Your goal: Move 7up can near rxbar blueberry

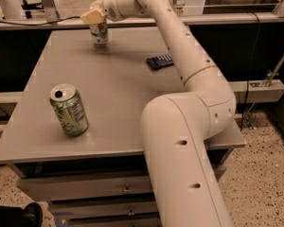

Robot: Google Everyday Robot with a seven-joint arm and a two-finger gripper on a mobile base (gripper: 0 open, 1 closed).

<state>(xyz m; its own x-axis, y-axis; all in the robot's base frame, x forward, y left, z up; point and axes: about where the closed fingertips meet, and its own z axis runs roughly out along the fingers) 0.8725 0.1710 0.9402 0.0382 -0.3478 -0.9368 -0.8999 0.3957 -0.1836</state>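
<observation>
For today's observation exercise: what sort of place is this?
Probably a robotics lab: a grey drawer table, metal railings behind, speckled floor. The end effector is at the top of the 7up can, far left of the table.

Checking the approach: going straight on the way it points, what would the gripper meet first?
Probably the 7up can: the gripper sits right at its top, far left on the table, pointing nearly level at it.

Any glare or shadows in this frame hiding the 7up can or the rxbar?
Camera view: warm, even light, no hard glare on the table. Camera view: the green can casts a soft reflection; the 7up can has a faint shadow at its base. Camera view: the end effector, at the table's far left, covers the 7up can's top; the dark rxbar blueberry is visible beside the arm.
</observation>
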